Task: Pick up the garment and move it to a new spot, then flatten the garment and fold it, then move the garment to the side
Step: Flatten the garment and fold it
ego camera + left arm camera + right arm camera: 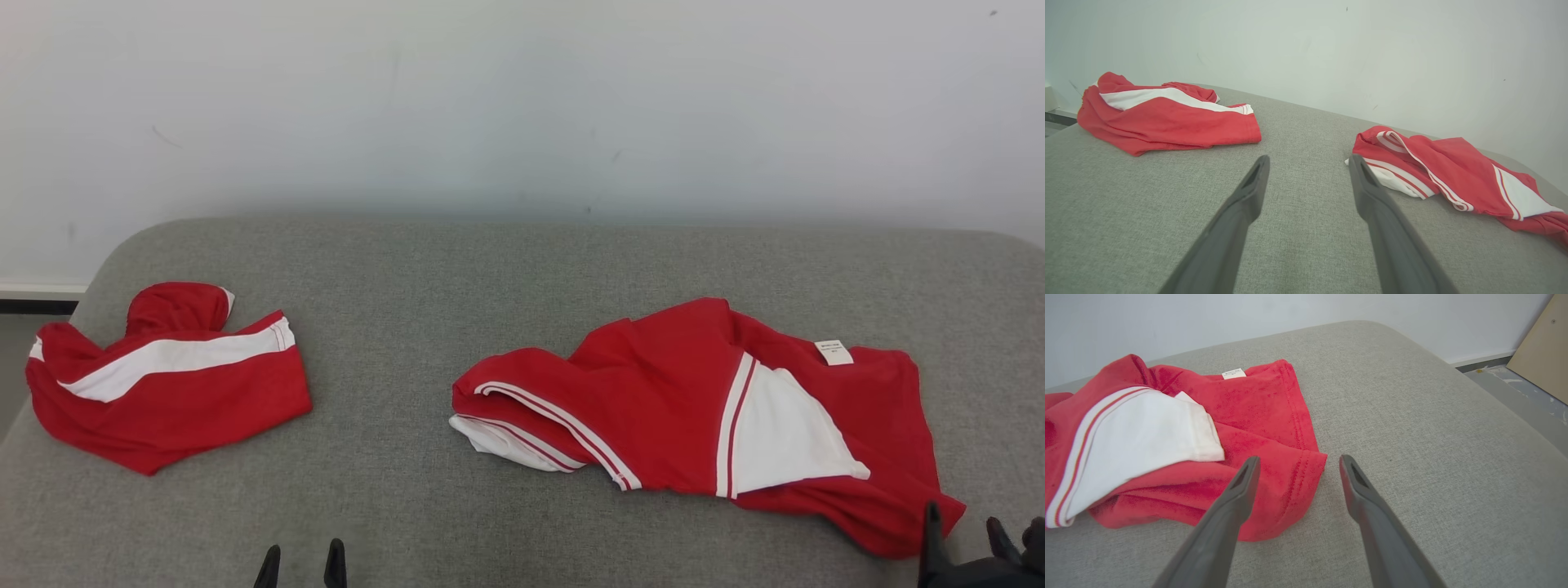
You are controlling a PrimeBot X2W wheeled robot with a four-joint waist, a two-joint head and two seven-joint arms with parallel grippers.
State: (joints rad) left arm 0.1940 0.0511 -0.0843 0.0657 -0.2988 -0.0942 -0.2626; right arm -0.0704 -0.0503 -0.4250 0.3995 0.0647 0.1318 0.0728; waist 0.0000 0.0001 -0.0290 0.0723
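Found dark long-fingered right gripper [1299,458] and left gripper [1309,157] spread empty at bottom; judged crumpled red-and-white fabric garment [678,392] centre-right unflattened, unfolded.

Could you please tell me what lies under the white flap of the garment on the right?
Red cloth of the same garment shows around the white flap, which lies on it. What the flap covers is hidden; the grey cushion carries it all.

The light is bright, soft and even. The big red cloth [653,384] casts only a faint shadow. Wrist views bend near their edges.
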